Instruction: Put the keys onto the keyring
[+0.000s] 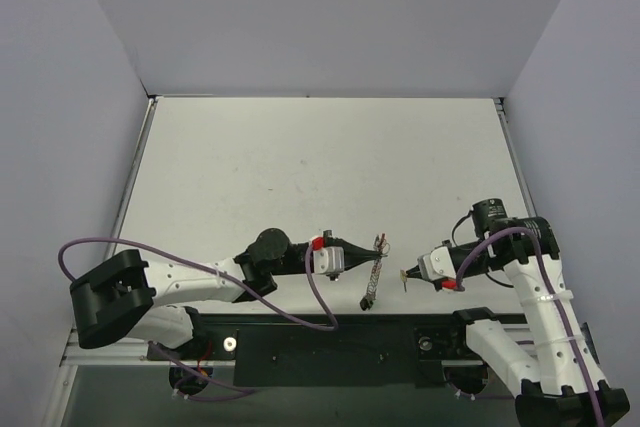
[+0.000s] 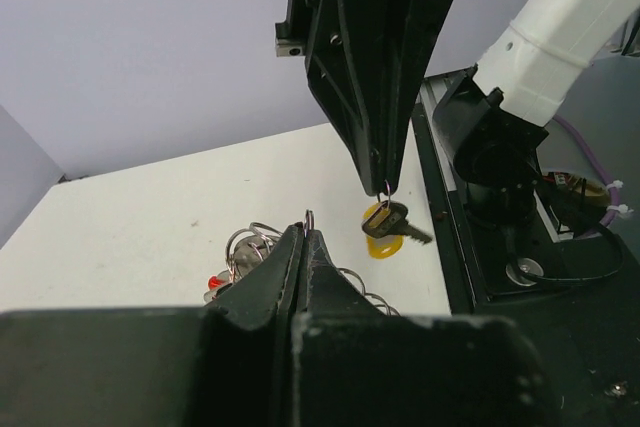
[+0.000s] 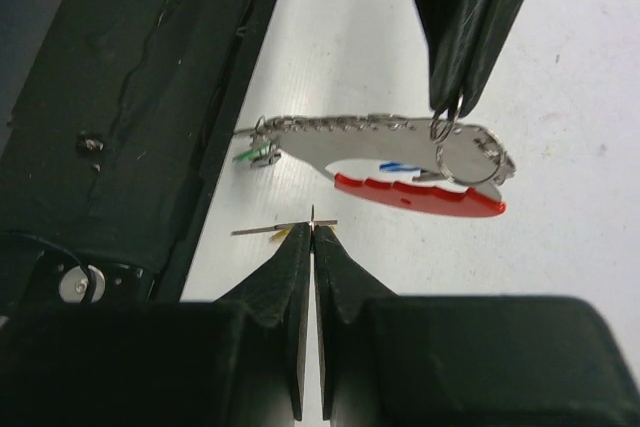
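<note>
My left gripper [image 1: 373, 253] [image 2: 305, 234] is shut on the thin silvery keyring [image 1: 379, 243] [image 2: 308, 216] [image 3: 466, 159]. The ring's chain [image 1: 368, 287] [image 3: 340, 124] trails toward the near edge, with a red piece [image 3: 420, 195] and a green-headed key [image 3: 255, 155] on it. More silvery rings [image 2: 248, 245] show behind the left fingertips. My right gripper [image 1: 407, 275] [image 3: 313, 230] faces it a short gap away. It is shut on a yellow-headed key [image 2: 386, 228] [image 3: 270, 232], which hangs below the tips by its small ring. The key is apart from the keyring.
The white table [image 1: 300, 167] stretches far behind both grippers, with grey walls on three sides. A black base strip [image 1: 320, 352] runs along the near edge, close under the chain. Purple cables [image 1: 312, 299] loop beside the left arm.
</note>
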Available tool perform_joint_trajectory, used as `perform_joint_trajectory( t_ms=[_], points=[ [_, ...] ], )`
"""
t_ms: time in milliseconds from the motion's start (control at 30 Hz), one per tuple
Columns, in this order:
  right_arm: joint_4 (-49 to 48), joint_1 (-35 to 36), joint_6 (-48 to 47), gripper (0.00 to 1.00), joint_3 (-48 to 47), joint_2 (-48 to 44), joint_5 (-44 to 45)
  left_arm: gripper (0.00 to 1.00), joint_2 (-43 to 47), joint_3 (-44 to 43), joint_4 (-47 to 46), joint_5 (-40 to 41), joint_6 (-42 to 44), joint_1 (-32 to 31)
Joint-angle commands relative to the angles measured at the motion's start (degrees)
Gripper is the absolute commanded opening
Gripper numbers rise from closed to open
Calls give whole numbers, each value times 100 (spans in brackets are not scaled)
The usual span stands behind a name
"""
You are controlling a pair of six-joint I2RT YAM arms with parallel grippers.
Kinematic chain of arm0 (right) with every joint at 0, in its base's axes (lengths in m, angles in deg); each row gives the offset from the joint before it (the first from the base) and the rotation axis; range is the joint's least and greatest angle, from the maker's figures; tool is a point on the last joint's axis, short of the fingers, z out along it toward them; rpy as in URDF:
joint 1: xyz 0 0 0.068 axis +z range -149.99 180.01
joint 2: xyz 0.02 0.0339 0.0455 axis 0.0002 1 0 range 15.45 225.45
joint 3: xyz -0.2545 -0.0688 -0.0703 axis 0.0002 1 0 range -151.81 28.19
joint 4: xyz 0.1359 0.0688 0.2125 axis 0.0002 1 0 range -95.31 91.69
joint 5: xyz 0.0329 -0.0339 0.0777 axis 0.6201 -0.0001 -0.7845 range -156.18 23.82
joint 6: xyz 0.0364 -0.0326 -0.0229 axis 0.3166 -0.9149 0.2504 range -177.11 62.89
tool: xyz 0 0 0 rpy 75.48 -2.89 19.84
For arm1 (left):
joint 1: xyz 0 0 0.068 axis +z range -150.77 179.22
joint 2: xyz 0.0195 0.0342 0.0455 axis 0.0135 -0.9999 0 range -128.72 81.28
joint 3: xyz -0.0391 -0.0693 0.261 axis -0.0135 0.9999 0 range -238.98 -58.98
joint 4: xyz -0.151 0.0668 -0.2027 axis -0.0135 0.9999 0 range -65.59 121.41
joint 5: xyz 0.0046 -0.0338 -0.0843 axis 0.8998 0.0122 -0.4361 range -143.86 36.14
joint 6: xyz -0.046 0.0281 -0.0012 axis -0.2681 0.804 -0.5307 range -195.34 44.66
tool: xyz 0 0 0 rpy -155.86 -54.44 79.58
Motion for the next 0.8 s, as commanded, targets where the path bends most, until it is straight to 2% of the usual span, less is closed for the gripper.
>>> perform_joint_trajectory(
  t_ms=[0, 233, 533, 767],
  points=[
    [1390, -312, 312, 0, 4, -146, -1035, 0, -206, -115, -1074, 182, -184, -33],
    [1425, -674, 304, 0, 197, -340, -1387, 0, -583, -71, -1917, 331, -544, -77],
    [1250, -770, 734, 0, 267, -419, -1695, 0, -628, -88, -1979, 446, -615, -209],
    [943, -1131, 1252, 0, 197, -437, -1819, 0, -619, -1, -2067, 533, -729, -227]
  ],
)
